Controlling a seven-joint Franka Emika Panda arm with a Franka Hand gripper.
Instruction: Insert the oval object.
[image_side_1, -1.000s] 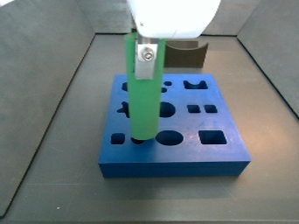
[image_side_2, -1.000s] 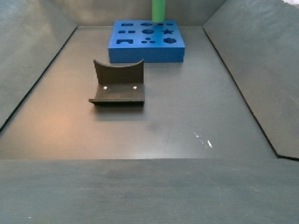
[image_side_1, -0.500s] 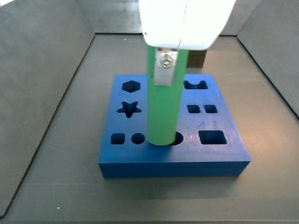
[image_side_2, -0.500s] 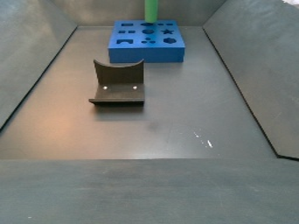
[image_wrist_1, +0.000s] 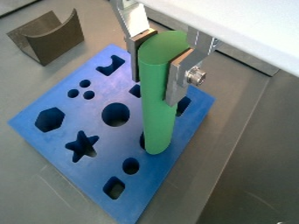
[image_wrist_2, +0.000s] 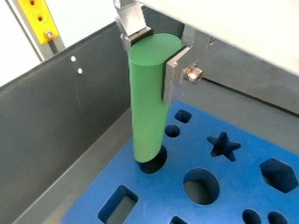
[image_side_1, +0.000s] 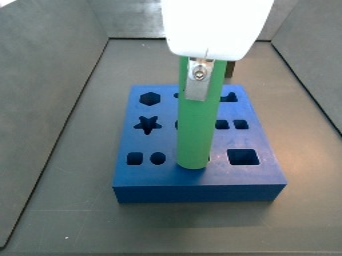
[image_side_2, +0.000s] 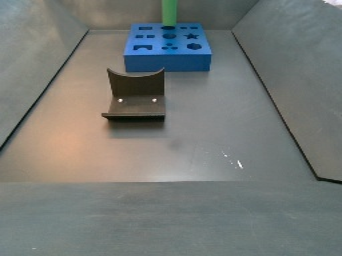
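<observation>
- Claw (image_wrist_1: 163, 63) grips the oval object (image_wrist_1: 162, 92) upright above the blue block (image_wrist_1: 70, 118).
- Rod's lower end meets the block's oval hole (image_wrist_2: 153, 163); pushing down and letting go remain.

No text, label, brand, number or sign can be read in any view. The gripper (image_wrist_1: 163, 54), closed on the rod (image_wrist_1: 162, 92) above the blue block (image_wrist_1: 61, 140), carries no marking on its silver plates; only a plain screw head shows. The rod is plain green. The block bears cut-out shapes only, no lettering. The fixture (image_side_2: 135, 95) is unmarked in a side view. A yellow strip (image_wrist_2: 38, 24) with dark holes stands at the wall in a wrist view; no characters can be made out on it.
</observation>
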